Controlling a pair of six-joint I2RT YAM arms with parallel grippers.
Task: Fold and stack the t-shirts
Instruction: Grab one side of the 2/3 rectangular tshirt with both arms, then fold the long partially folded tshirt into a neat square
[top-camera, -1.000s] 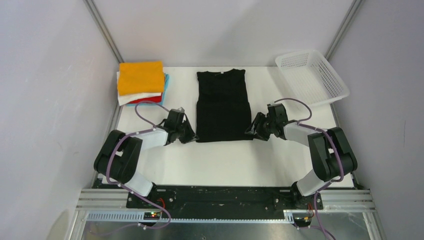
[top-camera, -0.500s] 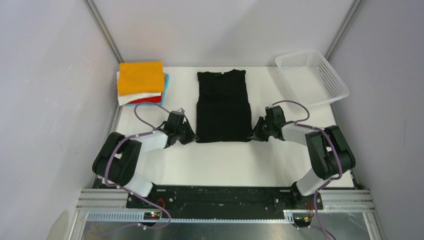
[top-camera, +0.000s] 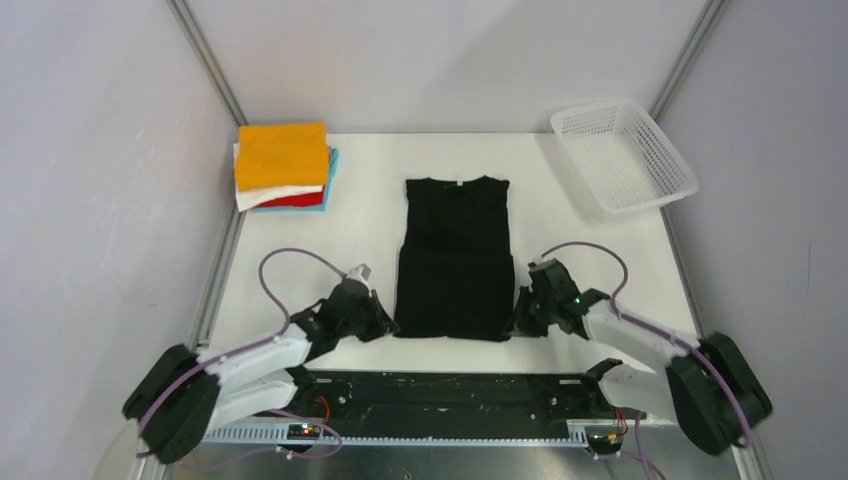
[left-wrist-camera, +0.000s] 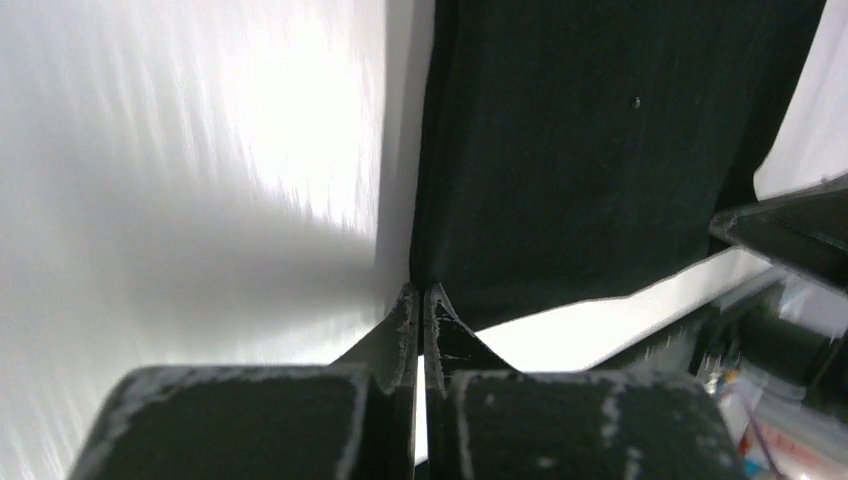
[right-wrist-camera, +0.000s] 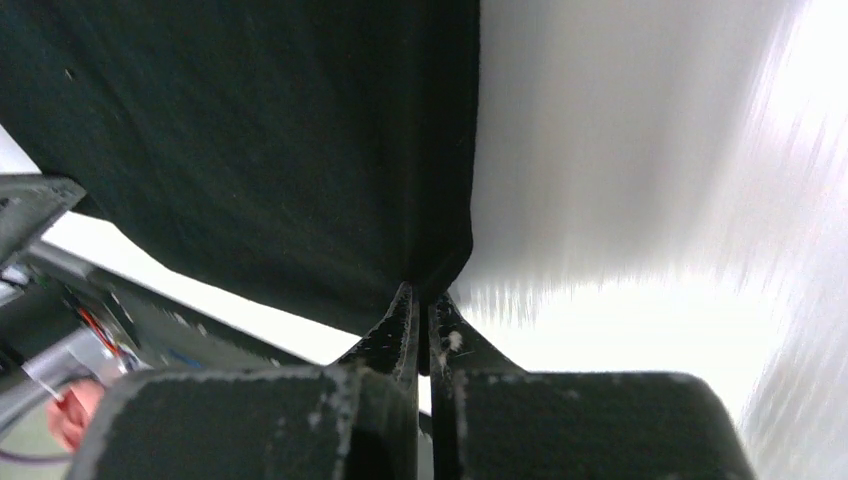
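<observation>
A black t-shirt (top-camera: 455, 255) lies flat in the middle of the white table, sleeves folded in, collar at the far end, hem near the front edge. My left gripper (top-camera: 388, 325) is shut on its near left hem corner; the left wrist view shows the black cloth (left-wrist-camera: 600, 130) pinched at the tips of that gripper (left-wrist-camera: 421, 290). On the near right hem corner my right gripper (top-camera: 517, 322) is shut, and in the right wrist view the cloth (right-wrist-camera: 260, 150) meets its tips (right-wrist-camera: 421, 290). A stack of folded t-shirts (top-camera: 282, 165), orange on top, sits at the far left.
A white plastic mesh basket (top-camera: 623, 155) stands at the far right corner. Grey walls and metal posts close in the table on three sides. The arms' base rail (top-camera: 450, 395) runs along the near edge, just below the shirt's hem.
The right gripper closed on the hem corner. Both arms pulled back toward the near edge, dragging the black t-shirt toward the front of the table.
</observation>
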